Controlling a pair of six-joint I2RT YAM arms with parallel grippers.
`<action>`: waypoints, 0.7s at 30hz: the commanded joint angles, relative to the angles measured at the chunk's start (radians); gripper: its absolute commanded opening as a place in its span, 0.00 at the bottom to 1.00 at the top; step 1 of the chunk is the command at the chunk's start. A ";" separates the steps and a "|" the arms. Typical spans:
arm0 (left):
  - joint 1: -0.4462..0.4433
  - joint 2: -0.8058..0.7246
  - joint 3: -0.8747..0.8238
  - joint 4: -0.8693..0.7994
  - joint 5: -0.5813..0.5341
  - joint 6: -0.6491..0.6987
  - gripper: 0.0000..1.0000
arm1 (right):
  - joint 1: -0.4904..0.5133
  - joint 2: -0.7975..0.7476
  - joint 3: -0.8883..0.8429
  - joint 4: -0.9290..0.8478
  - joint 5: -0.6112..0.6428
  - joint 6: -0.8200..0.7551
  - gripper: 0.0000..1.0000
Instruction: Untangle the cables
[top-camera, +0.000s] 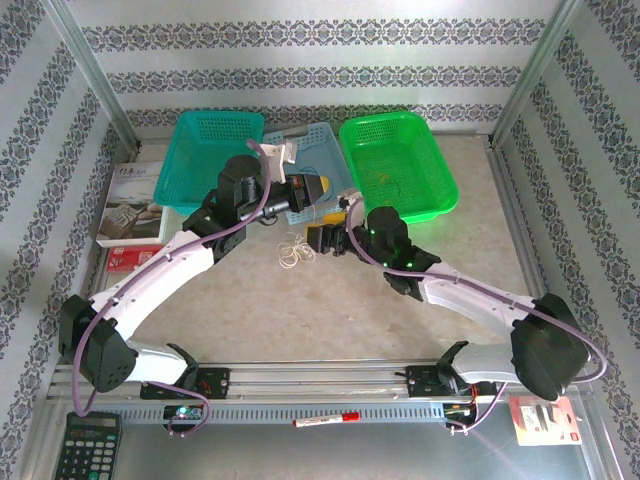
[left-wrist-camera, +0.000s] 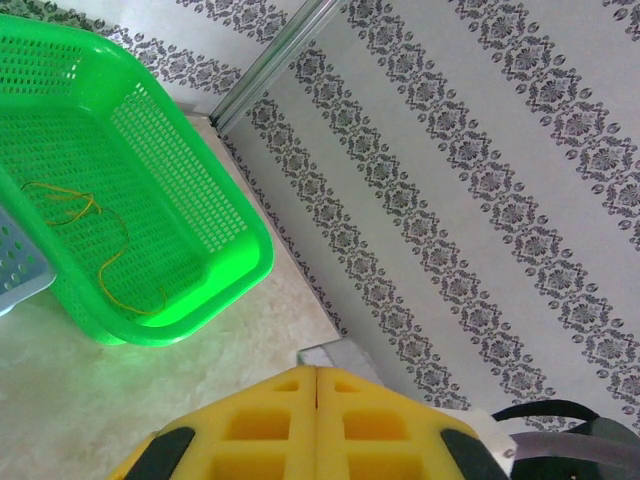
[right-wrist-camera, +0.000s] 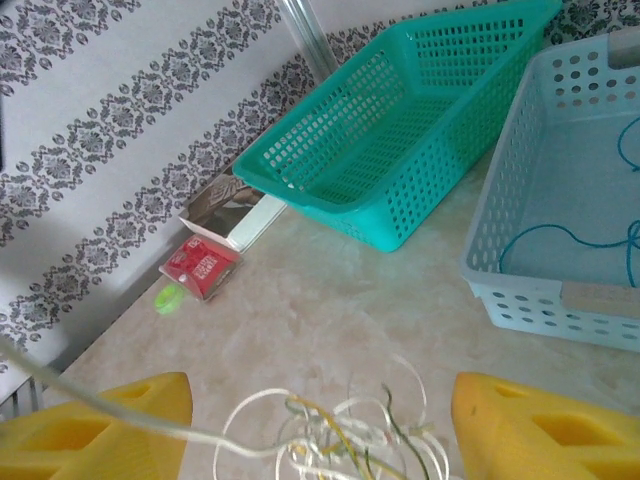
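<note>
The cables (top-camera: 295, 250) hang in a loose whitish bunch in the air, just in front of both grippers. In the right wrist view the cables (right-wrist-camera: 345, 440) show white loops with yellow-orange and dark strands. One white strand runs up and off the left edge. My right gripper (right-wrist-camera: 320, 415) is open, with a yellow finger on either side of the bunch; seen from above, the right gripper (top-camera: 318, 238) is just right of it. My left gripper (left-wrist-camera: 317, 375) is shut with its yellow fingers pressed together and nothing showing between them. From above, the left gripper (top-camera: 325, 190) hovers behind the bunch.
Three baskets stand at the back: teal (top-camera: 220, 118), light blue (right-wrist-camera: 520, 300) holding a blue wire (right-wrist-camera: 560, 235), and green (left-wrist-camera: 250, 260) holding a yellow-orange wire (left-wrist-camera: 90, 230). A red box (right-wrist-camera: 200, 268) and books (top-camera: 130, 205) sit at the left. A calculator (top-camera: 85, 445) and marker (top-camera: 325, 420) lie near the front.
</note>
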 joint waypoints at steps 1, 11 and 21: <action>-0.012 -0.008 0.044 0.042 0.009 -0.009 0.00 | 0.020 0.034 0.050 0.072 0.014 -0.010 0.69; -0.012 -0.038 0.103 0.027 -0.020 -0.015 0.00 | 0.041 0.119 -0.074 0.202 0.076 0.030 0.52; 0.022 -0.075 0.264 -0.063 -0.079 0.048 0.00 | 0.035 0.147 -0.305 0.304 0.165 0.089 0.29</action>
